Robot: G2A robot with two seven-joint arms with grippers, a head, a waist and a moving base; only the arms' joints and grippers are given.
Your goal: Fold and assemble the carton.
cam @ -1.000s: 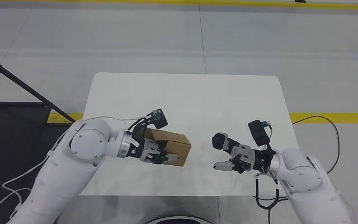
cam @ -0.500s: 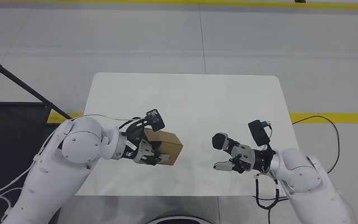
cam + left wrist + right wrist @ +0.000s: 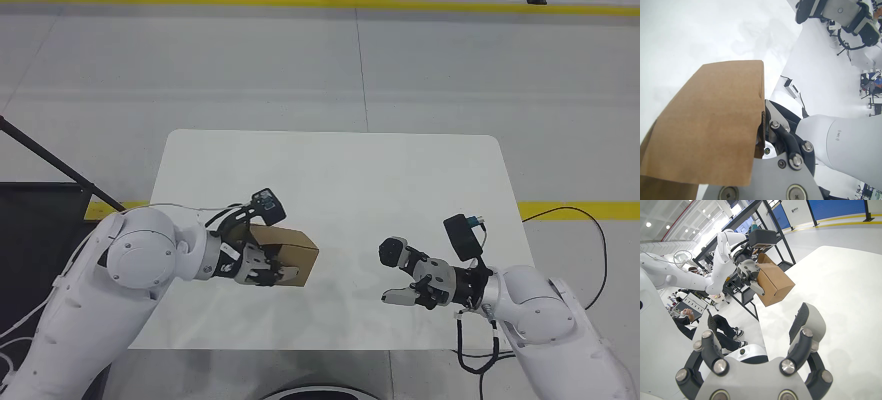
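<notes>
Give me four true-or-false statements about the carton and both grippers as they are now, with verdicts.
1. The left gripper is shut on the brown carton. True.
2. The carton is held over the white table. True.
3. The right gripper grips the carton too. False: it is open, empty and apart from the carton.
4. The carton is at the table's far edge. False: it is nearer the robot's edge, on its left.

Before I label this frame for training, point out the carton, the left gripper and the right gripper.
carton (image 3: 292, 250), top view, its upper brown face.
left gripper (image 3: 272, 272), top view, midway between its fingertips on the carton.
right gripper (image 3: 755, 314), right wrist view, gap midway between its open fingertips.
</notes>
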